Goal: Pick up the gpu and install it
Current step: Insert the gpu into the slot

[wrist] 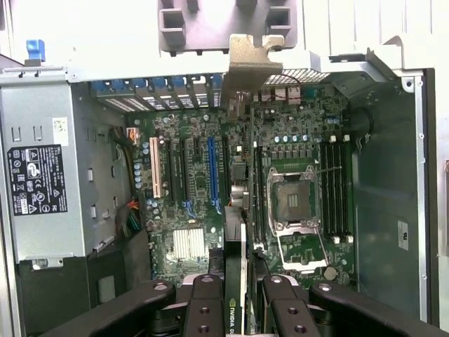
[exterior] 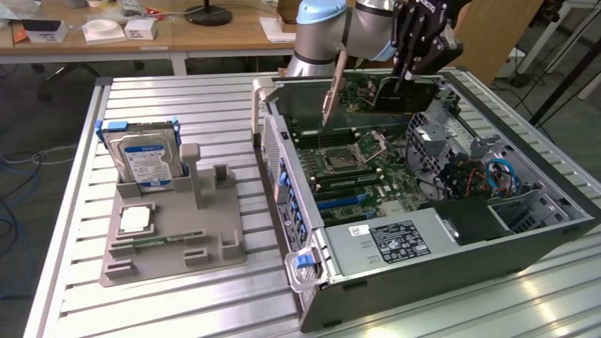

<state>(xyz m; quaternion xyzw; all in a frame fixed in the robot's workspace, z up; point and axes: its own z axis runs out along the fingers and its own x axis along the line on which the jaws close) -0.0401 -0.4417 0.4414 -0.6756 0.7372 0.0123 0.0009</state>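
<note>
Near the table's (exterior: 188, 105) edge on the exterior view's left, a grey stand (exterior: 221, 246) carries a hard drive (exterior: 146, 158) standing on end, with a small square chip (exterior: 136, 220) lying flat in front of it. Beside the stand, across the middle of the table, an open computer case (exterior: 451, 296) lies on its side. Its motherboard (exterior: 376, 183) faces up and its power supply (exterior: 399, 239) sits at the near end. Above the far end of the case the gripper (exterior: 410, 74) pinches the gpu (exterior: 381, 98) from above, one finger on each flat face. The gpu hangs on edge, clear of the motherboard, with its metal bracket (exterior: 331, 98) toward the exterior view's left. The wrist view shows it edge-on between the fingers (wrist: 207, 309), over the row of expansion slots (wrist: 212, 172); which slot it lines up with cannot be told. The gpu looks light, thin and stiff, but fragile: its small soldered parts and contact edge would not take squeezing or knocks. The upper edge, gripped across the two flat faces near the middle, seems the safest hold. Those smooth faces could let the gpu slip or swing in such a narrow pinch.
</note>
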